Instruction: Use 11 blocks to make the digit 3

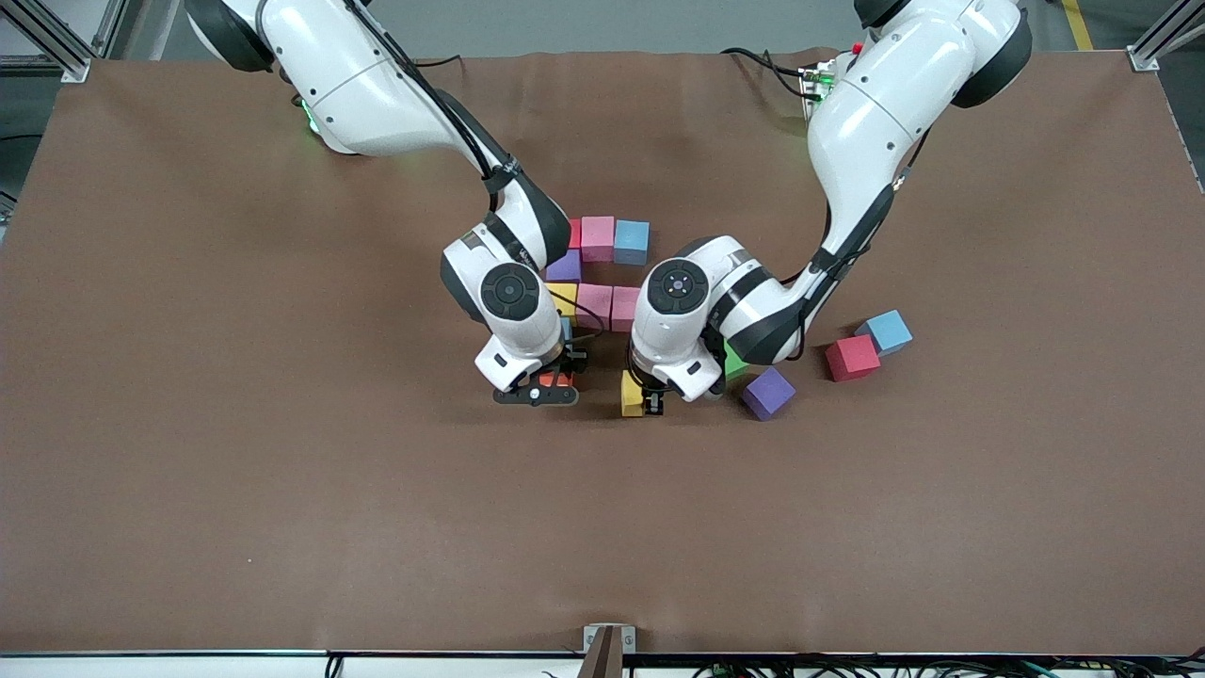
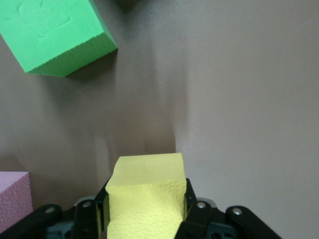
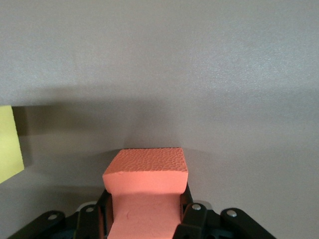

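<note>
Purple cube point(image 1: 769, 392) beside green cube point(image 2: 52, 36)

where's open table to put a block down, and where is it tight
Open: the table nearer the camera than both pincers, and toward either arm's end past the loose red and blue blocks. Tight: between the left pincer with its yellow block and the right pincer with its orange block, and around the purple block.
</note>
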You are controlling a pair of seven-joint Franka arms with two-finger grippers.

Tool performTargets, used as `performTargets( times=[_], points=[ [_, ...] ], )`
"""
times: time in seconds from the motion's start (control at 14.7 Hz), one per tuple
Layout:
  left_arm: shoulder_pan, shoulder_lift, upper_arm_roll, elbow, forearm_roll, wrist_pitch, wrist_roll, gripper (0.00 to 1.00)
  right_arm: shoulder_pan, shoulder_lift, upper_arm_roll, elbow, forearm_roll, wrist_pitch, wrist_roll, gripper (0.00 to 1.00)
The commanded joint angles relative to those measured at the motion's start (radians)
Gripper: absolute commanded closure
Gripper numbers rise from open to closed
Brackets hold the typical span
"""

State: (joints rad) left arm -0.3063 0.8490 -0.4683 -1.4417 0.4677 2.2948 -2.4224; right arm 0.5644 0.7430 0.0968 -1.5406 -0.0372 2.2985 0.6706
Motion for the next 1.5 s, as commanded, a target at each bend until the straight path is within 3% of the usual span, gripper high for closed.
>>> performTargets(
  times=[0.0,0.61,1.02,1.43],
  points=[
    [-0.011,0.018,0.007,0.032,0.005,-0.003,0.025,0.74,0.009,-0.013,-0.008,-0.023,-0.003,0.013,0.012,0.97],
    [-0.010,0.022,0.007,0.035,0.003,-0.003,0.025,0.73,0.009,-0.010,-0.008,-0.021,-0.004,0.013,0.010,0.82],
    [-0.011,0.024,0.007,0.037,0.002,-0.003,0.023,0.73,0.008,-0.005,-0.009,-0.021,-0.006,0.013,0.009,0.80],
    [-0.011,0.022,0.007,0.037,0.002,-0.002,0.023,0.73,0.008,0.001,-0.009,-0.019,-0.006,0.016,0.012,0.61]
  ],
)
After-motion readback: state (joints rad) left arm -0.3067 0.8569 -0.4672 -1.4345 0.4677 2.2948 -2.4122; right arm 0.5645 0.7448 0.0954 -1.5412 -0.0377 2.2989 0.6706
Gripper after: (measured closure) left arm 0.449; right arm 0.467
